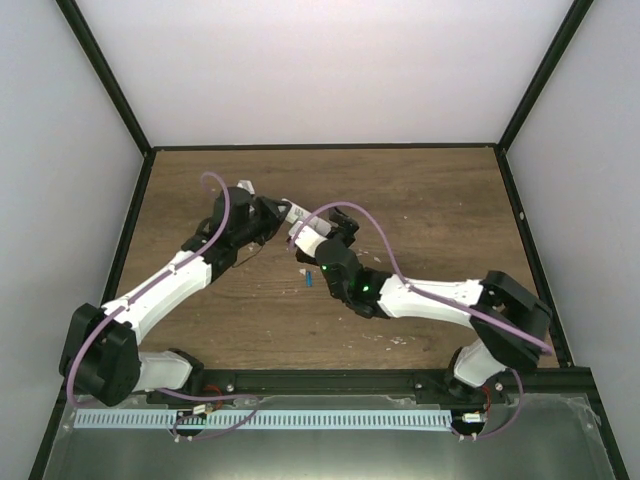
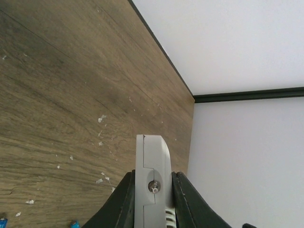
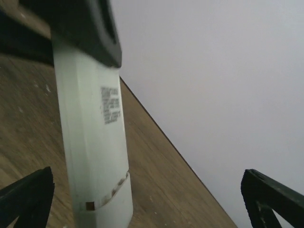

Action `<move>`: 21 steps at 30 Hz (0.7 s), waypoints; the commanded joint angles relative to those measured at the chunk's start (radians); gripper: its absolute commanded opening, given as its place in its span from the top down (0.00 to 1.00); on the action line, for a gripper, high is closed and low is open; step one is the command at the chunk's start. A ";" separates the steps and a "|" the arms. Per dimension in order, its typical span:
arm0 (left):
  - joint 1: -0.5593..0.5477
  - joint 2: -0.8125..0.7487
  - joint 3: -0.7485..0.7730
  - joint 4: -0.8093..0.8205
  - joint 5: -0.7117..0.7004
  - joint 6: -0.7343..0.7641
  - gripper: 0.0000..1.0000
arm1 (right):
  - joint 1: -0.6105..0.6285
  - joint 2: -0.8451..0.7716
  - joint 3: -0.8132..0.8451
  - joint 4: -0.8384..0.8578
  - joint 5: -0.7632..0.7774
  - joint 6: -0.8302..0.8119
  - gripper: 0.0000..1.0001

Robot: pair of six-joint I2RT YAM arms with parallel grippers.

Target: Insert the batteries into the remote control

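— While our left gripper (image 2: 153,176) pinches the remote control (image 2: 152,156) between its two fingers and holds it above the table (image 1: 430,200), what do we ask from the other arm?
— Our right gripper (image 3: 146,172) is spread wide and carries nothing. The remote stands just in front of it, with the label side toward its camera. We judge that the work now is at the remote's battery bay; a battery (image 1: 308,280) lies on the wood near the two wrists.
— How do we do this well?
— We hold the left grip firm and the handset quiet, so the bay does not wander. Once the cover is off, we lower the right fingers across the little cylinder, not along it, because it can roll away.
— And the cover?
— A curved seam shows near the lower end of the back. Whether the bay is open, we cannot tell, so we check this first. The second battery we cannot place with certainty.
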 commanded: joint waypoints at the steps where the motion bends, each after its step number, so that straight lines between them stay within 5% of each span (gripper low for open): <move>1: 0.007 -0.036 -0.046 0.131 0.044 0.032 0.89 | 0.005 -0.093 0.020 -0.182 -0.152 0.186 0.00; 8: 0.012 -0.043 -0.119 0.326 0.159 0.200 0.84 | -0.063 -0.193 0.048 -0.481 -0.468 0.418 0.00; 21: 0.078 -0.076 -0.241 0.441 0.422 0.379 0.82 | -0.255 -0.419 -0.005 -0.611 -0.856 0.459 0.00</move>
